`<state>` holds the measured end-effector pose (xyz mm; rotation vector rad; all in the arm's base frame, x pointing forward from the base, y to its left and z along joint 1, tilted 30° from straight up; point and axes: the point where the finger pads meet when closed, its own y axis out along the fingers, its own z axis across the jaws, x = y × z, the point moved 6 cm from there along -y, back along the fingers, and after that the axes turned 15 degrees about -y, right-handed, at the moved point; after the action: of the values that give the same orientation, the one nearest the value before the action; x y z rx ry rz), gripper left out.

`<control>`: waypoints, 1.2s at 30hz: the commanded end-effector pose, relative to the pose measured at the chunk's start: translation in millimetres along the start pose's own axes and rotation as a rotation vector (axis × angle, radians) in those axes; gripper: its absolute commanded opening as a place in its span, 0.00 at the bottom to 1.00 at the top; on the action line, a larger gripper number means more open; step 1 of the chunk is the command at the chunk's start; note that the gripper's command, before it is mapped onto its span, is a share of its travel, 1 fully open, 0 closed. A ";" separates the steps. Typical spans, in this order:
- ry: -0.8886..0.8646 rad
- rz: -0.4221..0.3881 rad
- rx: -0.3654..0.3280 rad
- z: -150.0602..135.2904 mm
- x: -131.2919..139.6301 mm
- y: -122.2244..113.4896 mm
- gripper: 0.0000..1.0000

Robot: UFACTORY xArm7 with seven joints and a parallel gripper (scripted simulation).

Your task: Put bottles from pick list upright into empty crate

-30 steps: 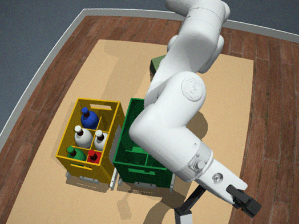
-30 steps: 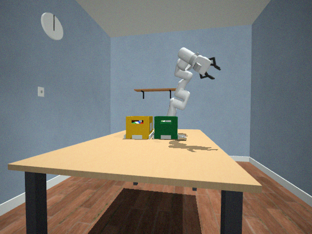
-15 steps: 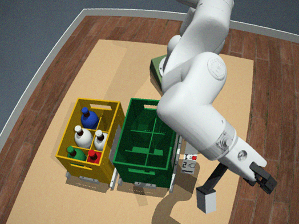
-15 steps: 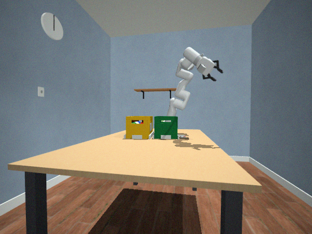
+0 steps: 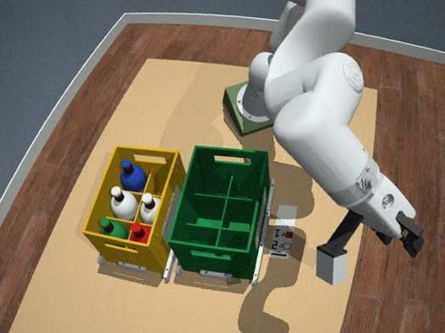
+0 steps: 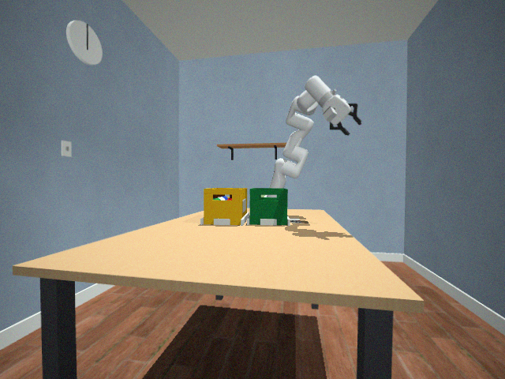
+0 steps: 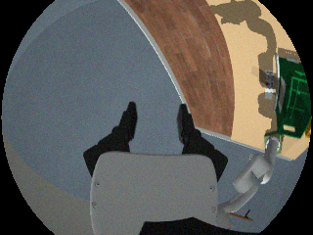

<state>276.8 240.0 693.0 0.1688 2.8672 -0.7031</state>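
The yellow crate point(image 5: 139, 203) holds a blue-label bottle point(image 5: 132, 175), two white-label bottles point(image 5: 123, 201) point(image 5: 149, 207), a green-label bottle point(image 5: 111, 228) and a red-label bottle point(image 5: 138, 232), all upright. The green crate point(image 5: 221, 209) next to it is empty. The pick list point(image 5: 283, 236) lies on the green crate's right side; it shows one line with a red patch and one with a white patch. My gripper point(image 5: 407, 238) point(image 6: 346, 120) is open and empty. It is high in the air beyond the table's right edge and far from both crates. In the wrist view, the fingers point at the wall and floor.
Both crates sit in grey floor brackets on the table, also seen in the exterior view point(image 6: 225, 205) point(image 6: 268, 205). The arm's green base point(image 5: 246, 109) stands behind the green crate. A grey block on a black strut point(image 5: 331, 263) hangs from my wrist near the table edge.
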 end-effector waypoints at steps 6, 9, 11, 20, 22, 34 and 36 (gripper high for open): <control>0.007 -0.009 0.096 3.3 37.8 5.1 0.65; 0.007 -0.009 0.096 5.0 42.4 5.8 0.65; 0.007 -0.009 0.096 8.2 51.7 7.2 0.65; 0.017 -0.008 0.180 20.1 88.9 12.5 0.65; 0.022 -0.005 0.213 20.9 93.5 13.3 0.65; 0.045 0.021 0.349 37.1 131.5 17.8 0.65; 0.045 0.021 0.349 43.1 139.5 18.0 0.65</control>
<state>164.2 247.4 628.4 0.2434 2.7729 -1.1573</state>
